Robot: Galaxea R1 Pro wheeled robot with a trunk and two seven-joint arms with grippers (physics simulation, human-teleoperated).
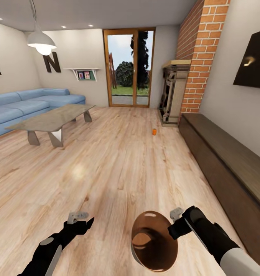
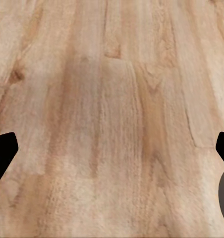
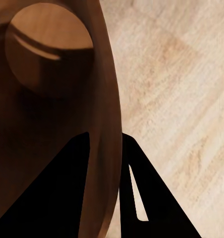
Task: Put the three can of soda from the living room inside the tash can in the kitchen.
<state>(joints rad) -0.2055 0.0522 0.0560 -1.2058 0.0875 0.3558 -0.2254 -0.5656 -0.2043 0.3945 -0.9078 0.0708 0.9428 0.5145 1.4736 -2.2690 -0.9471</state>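
- living room floor (image 1: 118, 161) of light wood, wide bare run ahead; judged step: carry the bin toward the orange can, so drive straight down this run, slowly
- blue sofa (image 1: 26, 103) well off from the orange can, on the far side of the floor; no need to go near it
- long dark low cabinet (image 1: 226, 161) runs along the wall on the same side as the can, with the can out on the floor off its far end; keep the base off its edge when closing in
- brick fireplace (image 1: 176, 96) just beyond the orange can; stop short of it, leave room for the arm to reach down
- glass coffee surface (image 1: 53, 119) in front of the sofa, well apart from the can, not in the path
- tash can (image 1: 155, 241) held low near the robot, far from the orange can, open mouth tipped toward the head camera, copper inside empty as seen; level it before any drop so a can doesn't roll out
- right pincer (image 1: 175, 225) clamped on the bin's rim (image 3: 109, 148), one finger inside the wall, one outside; thin rim grip, avoid jerks
- left pincer (image 1: 78, 217) apart, empty, over bare floor; judged the free one for the pick
- orange can of soda (image 1: 154, 132) upright on the floor, near the fireplace base; other two cans I can't locate here
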